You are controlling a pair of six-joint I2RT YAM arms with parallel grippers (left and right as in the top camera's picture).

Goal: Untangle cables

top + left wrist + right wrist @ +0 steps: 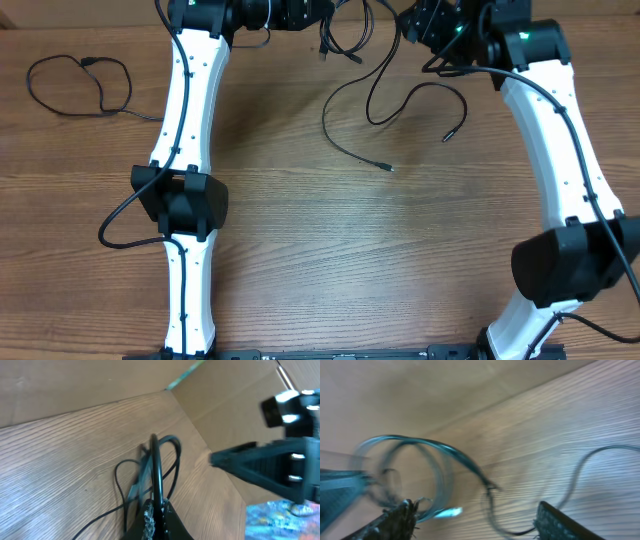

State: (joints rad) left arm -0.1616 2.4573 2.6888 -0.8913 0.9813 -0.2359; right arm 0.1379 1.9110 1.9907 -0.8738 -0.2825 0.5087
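I'm working over a wood-grain table (330,260). In the wrist views a plain brown wall (75,385) rises just past its far edge. The left arm (190,100) runs up from 7 o'clock and the right arm (560,150) from 5 o'clock. Both reach to the far edge at 12 to 1 o'clock.

My left gripper (157,510) is clenched on a black cable (155,465). The cable stands up out of the fingers as a narrow loop, and more strands trail down onto the wood beside it. The right gripper shows in this view at 3 o'clock, close by.

My right gripper (476,510) is released, with its fingers (395,517) standing wide apart. A blurred coil (445,455) hangs by the left finger, but I cannot tell whether it touches. A strand lies on the table in the gap between the fingers, and nothing is pinched.

From overhead, the cables (370,100) spread from 12 o'clock down toward the table's middle. Two loose tails end in small plugs, well apart from each other. A lone cable (88,63) lies in a flat loop at 10 o'clock. It is just left of the left arm and well apart from the bunch.
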